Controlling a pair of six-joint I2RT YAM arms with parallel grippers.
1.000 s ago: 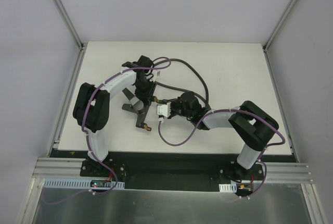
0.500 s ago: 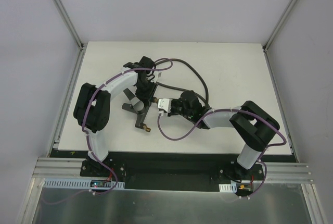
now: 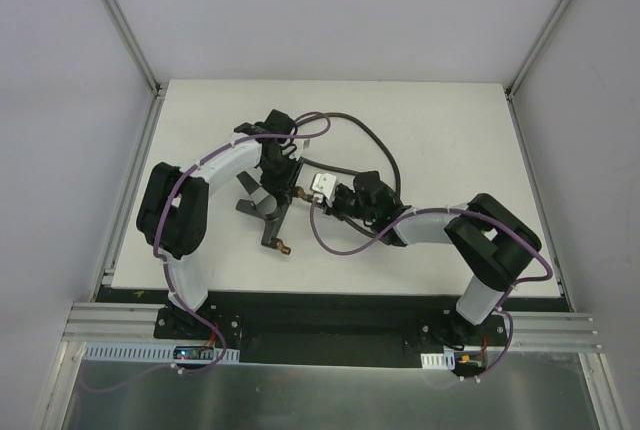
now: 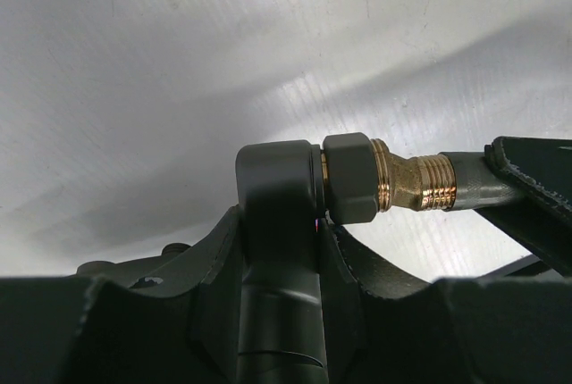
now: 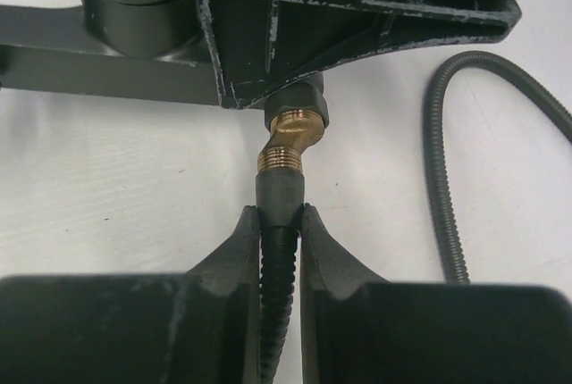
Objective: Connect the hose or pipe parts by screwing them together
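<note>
My left gripper [image 4: 279, 223] is shut on the stem of the black T-shaped fitting [image 4: 277, 187], holding it just above the table. One brass threaded tip [image 4: 407, 183] points sideways and meets the dark-grey hose's end connector [image 4: 478, 183]. My right gripper [image 5: 281, 219] is shut on that end connector [image 5: 281, 192], right behind the brass thread [image 5: 284, 156], which stands slightly angled to it. In the top view the left gripper [image 3: 272, 190] and the right gripper [image 3: 318, 190] face each other at mid-table. The fitting [image 3: 268, 225] hangs below them, and the hose [image 3: 375, 145] loops behind.
The rest of the hose [image 5: 442, 179] curves over the white table [image 3: 450, 120] to the right of my right gripper. Purple cables [image 3: 335, 245] sag from both arms near the joint. Grey walls close the table in at the back and sides.
My right gripper has turned almost on the spot, keeping the hose end at the fitting's brass tip. The left gripper has stayed almost still.
</note>
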